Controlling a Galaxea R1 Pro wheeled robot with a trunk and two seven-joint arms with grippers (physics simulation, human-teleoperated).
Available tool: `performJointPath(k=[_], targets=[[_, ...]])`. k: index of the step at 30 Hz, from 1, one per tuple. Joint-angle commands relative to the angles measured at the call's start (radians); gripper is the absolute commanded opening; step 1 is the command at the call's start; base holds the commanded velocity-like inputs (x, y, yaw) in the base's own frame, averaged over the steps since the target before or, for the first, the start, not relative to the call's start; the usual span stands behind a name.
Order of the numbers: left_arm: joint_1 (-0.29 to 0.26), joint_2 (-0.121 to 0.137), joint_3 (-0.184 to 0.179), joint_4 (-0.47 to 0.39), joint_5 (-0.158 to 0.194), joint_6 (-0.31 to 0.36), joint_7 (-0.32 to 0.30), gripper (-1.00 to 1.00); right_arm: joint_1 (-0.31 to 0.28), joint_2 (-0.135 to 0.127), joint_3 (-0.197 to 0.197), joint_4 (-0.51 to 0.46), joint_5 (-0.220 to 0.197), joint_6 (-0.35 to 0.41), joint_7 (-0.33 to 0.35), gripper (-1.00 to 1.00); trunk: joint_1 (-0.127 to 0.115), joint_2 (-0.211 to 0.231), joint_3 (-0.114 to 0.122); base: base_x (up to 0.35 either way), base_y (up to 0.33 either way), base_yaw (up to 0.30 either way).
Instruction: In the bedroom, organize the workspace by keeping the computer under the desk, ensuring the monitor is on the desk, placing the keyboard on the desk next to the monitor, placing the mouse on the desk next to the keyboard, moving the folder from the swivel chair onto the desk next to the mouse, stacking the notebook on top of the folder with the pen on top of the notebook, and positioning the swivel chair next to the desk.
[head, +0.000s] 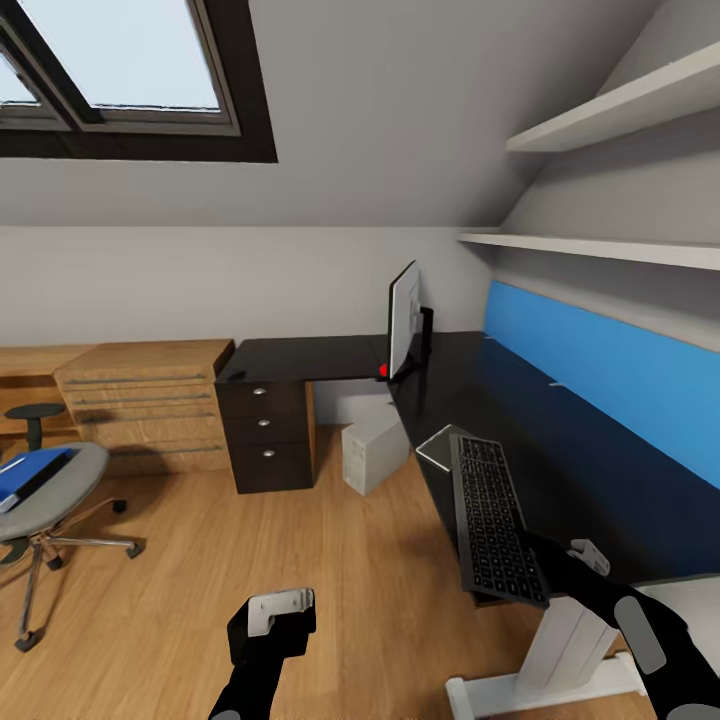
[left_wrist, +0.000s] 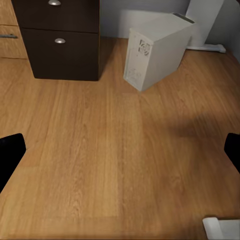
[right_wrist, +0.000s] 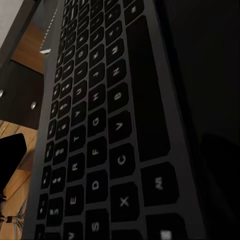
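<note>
Meanwhile, the right gripper (head: 540, 560) fingers grasp the keyboard (head: 492, 518) at the desk (head: 600, 460) edge, near the monitor (head: 402, 320); the computer (head: 375, 442) stands beneath; left gripper (head: 280, 605) fingers released above the floor (head: 330, 560).

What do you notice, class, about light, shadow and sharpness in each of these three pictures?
Head view: bright skylight; the glossy desk mirrors the blue panel; straight shelf edges spread wide toward the corner. Left wrist view: a soft shadow darkens the floor near the computer, and the picture is slightly soft. Right wrist view: dim, with the near keys of the keyboard large and mostly sharp.
</note>
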Motion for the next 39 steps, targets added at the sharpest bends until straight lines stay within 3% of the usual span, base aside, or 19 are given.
performJointPath(k=[1,20,39], targets=[[0.0,0.0,-0.001,-0.002,0.006,0.004,0.006,1.0,0.0,0.0,-0.002,0.0,0.007,0.011,-0.002,1.0,0.0,-0.001,-0.001,-0.016,0.012,0.0],[0.0,0.0,-0.001,0.0,0.006,0.003,0.005,1.0,0.0,0.0,-0.002,0.0,0.008,0.011,0.0,1.0,0.0,-0.001,-0.001,-0.098,0.095,0.0],[0.0,0.0,-0.004,0.013,0.004,0.003,0.004,1.0,0.0,0.0,-0.003,0.0,0.008,0.011,0.0,1.0,0.0,-0.001,-0.001,0.012,0.075,0.0]])
